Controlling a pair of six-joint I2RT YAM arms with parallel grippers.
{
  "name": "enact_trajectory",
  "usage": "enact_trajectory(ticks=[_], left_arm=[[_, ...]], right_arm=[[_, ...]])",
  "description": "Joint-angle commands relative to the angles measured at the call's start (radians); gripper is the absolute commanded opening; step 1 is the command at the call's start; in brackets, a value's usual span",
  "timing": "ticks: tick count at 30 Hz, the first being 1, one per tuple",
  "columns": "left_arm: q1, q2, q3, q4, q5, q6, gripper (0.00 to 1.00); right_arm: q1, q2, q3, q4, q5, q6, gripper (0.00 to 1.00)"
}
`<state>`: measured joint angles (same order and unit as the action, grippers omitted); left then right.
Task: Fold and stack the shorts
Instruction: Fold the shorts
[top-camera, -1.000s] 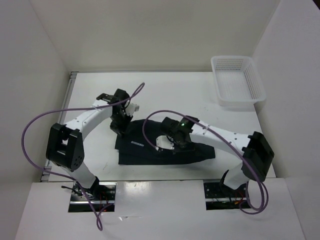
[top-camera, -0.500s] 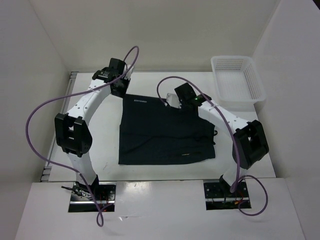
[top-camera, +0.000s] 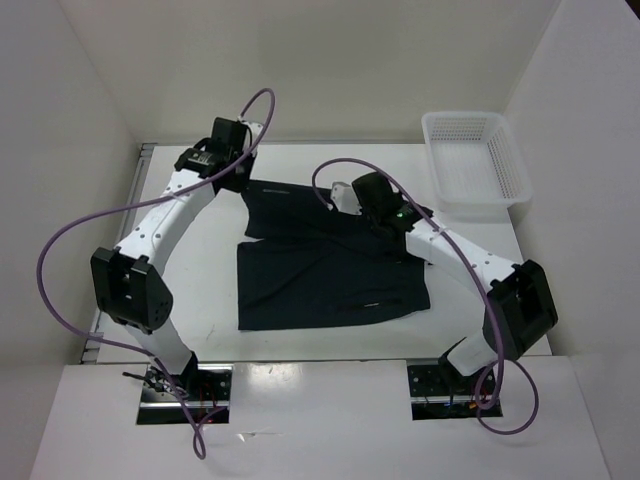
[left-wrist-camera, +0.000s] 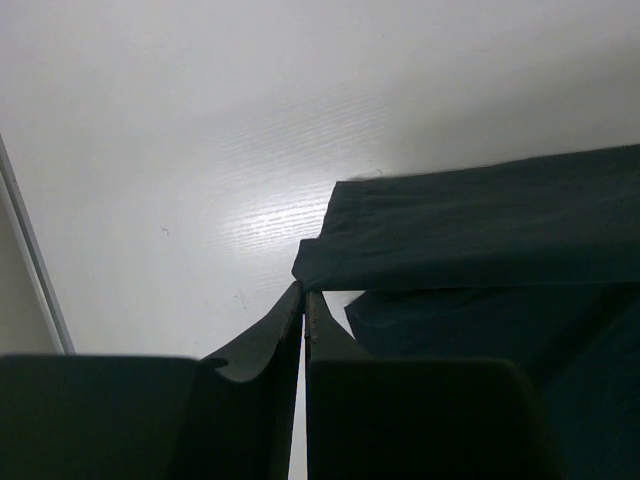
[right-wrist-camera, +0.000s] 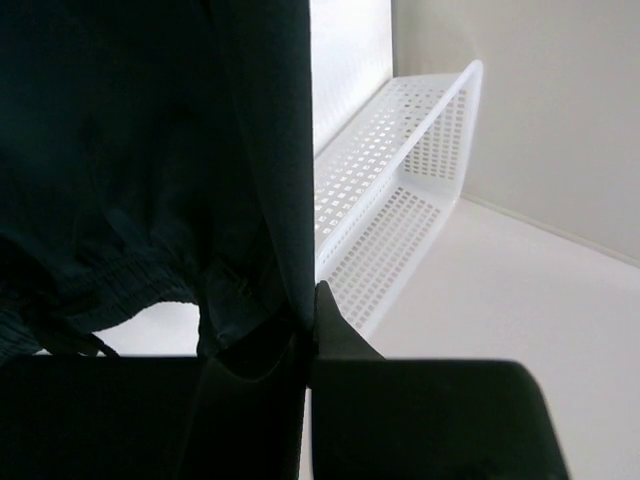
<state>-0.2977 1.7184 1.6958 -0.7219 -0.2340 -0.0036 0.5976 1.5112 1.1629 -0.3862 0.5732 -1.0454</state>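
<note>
Both arms are working the far edge of the shorts (top-camera: 330, 275), one corner each. The left end effector (left-wrist-camera: 304, 300) is pressed together and pinching a thin corner of the black cloth. The right end effector (right-wrist-camera: 312, 300) is also closed, gripping a hanging fold of the same cloth. The shorts are lying mid-tabletop (top-camera: 190, 270) between the two arms. The near part is resting flat, while the far strip is hanging raised from the two pinches and sagging a little between them. A small pale mark is showing near the near hem and another by the far left corner.

Step, as I'm judging it: the lengthwise fold is in progress, with the far edge grasped and lifted but not yet laid down. The next move is calling for both arms to travel together toward the bases, holding the lifted edge taut and level. They would then be lowering it onto the near hem so the edges line up, and only then releasing. Uneven travel is risking a skewed or bunched fold.

Counts: one pair of shorts, so there is nothing to stack on at this point. One white mesh basket (top-camera: 475, 160) is sitting at the far right corner, well apart from the cloth, and nothing is showing in it. There are two arms and two purple cables.
</note>
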Motion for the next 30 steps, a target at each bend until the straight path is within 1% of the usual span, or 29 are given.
enact_trajectory(ticks=[1, 3, 4, 5, 7, 8, 9, 14, 15, 17, 19, 23, 26, 30], left_arm=[[-0.033, -0.097, -0.084, -0.040, -0.019, 0.004, 0.06], [-0.083, -0.163, -0.187, -0.074, -0.019, 0.004, 0.06], [-0.095, -0.183, -0.288, -0.091, -0.019, 0.004, 0.06], [-0.124, -0.221, -0.333, -0.124, -0.007, 0.004, 0.06], [-0.150, -0.264, -0.431, -0.174, 0.004, 0.004, 0.06], [-0.162, -0.278, -0.432, -0.188, 0.004, 0.004, 0.06], [-0.184, -0.287, -0.474, -0.200, 0.004, 0.004, 0.06], [-0.231, -0.309, -0.550, -0.292, 0.038, 0.004, 0.07], [-0.253, -0.309, -0.561, -0.301, 0.048, 0.004, 0.07], [-0.274, -0.300, -0.594, -0.313, 0.061, 0.004, 0.07], [-0.285, -0.299, -0.605, -0.339, 0.093, 0.004, 0.07], [-0.285, -0.299, -0.614, -0.360, 0.102, 0.004, 0.07], [-0.294, -0.290, -0.614, -0.387, 0.136, 0.004, 0.07], [-0.294, -0.290, -0.614, -0.396, 0.127, 0.004, 0.07]], right_arm=[[0.036, -0.084, 0.000, -0.049, 0.013, 0.016, 0.00], [0.085, -0.155, -0.047, -0.117, -0.033, 0.006, 0.00], [0.105, -0.181, -0.108, -0.138, -0.047, -0.004, 0.00], [0.141, -0.206, -0.138, -0.157, -0.056, -0.004, 0.00], [0.177, -0.267, -0.205, -0.222, -0.085, -0.013, 0.00], [0.189, -0.281, -0.219, -0.239, -0.085, -0.002, 0.00], [0.214, -0.290, -0.229, -0.262, -0.110, 0.017, 0.00], [0.293, -0.290, -0.252, -0.374, -0.202, 0.117, 0.00], [0.329, -0.290, -0.271, -0.375, -0.214, 0.126, 0.00], [0.352, -0.290, -0.293, -0.384, -0.245, 0.127, 0.00], [0.352, -0.281, -0.321, -0.384, -0.254, 0.127, 0.00], [0.352, -0.290, -0.348, -0.428, -0.268, 0.127, 0.00], [0.361, -0.290, -0.370, -0.442, -0.294, 0.127, 0.00], [0.370, -0.290, -0.393, -0.442, -0.294, 0.117, 0.00]])
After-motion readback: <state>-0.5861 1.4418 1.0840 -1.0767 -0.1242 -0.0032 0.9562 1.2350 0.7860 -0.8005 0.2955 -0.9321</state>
